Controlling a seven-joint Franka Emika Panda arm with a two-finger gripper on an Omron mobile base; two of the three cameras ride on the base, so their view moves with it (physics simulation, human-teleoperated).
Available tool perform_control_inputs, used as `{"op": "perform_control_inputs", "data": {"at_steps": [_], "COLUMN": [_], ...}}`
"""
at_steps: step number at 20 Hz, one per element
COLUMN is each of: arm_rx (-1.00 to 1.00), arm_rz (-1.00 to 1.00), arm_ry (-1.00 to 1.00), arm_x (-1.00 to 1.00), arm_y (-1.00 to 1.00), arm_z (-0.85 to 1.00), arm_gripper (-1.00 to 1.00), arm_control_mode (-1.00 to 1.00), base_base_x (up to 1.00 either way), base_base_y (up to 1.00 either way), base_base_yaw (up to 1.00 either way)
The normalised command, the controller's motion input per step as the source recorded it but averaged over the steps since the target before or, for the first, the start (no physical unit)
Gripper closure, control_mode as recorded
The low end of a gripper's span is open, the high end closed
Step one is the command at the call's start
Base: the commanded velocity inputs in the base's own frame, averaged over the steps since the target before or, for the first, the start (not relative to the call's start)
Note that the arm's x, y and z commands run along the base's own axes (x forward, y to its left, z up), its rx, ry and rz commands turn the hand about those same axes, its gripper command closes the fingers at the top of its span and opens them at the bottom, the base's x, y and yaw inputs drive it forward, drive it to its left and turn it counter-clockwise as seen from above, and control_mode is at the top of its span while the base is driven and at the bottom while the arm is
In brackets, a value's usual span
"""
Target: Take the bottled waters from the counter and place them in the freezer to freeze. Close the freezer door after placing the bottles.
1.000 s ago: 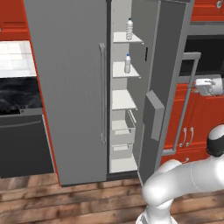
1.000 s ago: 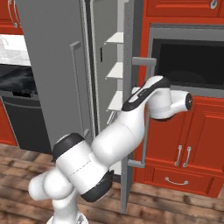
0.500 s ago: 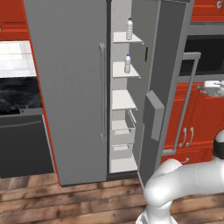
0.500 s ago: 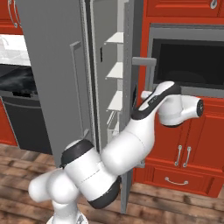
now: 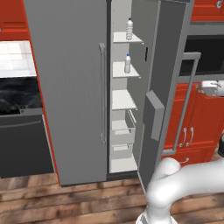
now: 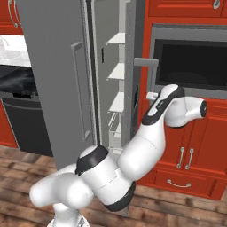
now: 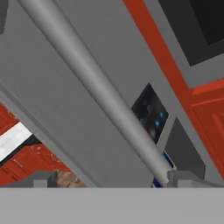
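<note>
Bottles (image 5: 128, 46) shelved, freezer door (image 5: 154, 94) ajar. My hand (image 5: 211, 87) hangs released beside its outer face; vertical handle (image 7: 94, 89) runs just ahead.

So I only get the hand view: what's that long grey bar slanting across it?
Observer: That's the handle of the freezer door, which stands open in the left base view.
Visitor: Is the water inside?
Observer: Yes, two bottled waters stand upright on the top two shelves, one above the other.
Visitor: And the hand?
Observer: The hand is open and empty, just right of the handle, with a gap between them.
</note>
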Motion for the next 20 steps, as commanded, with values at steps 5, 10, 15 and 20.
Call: {"op": "perform_control_inputs", "data": {"at_steps": [5,10,15,20], "arm_rx": [-0.04,-0.10,-0.01,0.00], "arm_rz": [0.00,0.00,0.00,0.00], "arm_ry": [0.00,0.00,0.00,0.00], "arm_x": [0.28,0.04,0.36,0.27], "arm_y": [0.08,0.66,0.37,0.41], "arm_z": [-0.05,0.00,0.00,-0.01], "arm_gripper": [-1.00,-1.00,-1.00,-1.00], "arm_control_mode": [-1.00,-1.00,-1.00,-1.00], "base_base_x": [0.00,0.00,0.00,0.00], "base_base_y": [0.00,0.00,0.00,0.00], "base_base_yaw": [0.00,0.00,0.00,0.00]}}
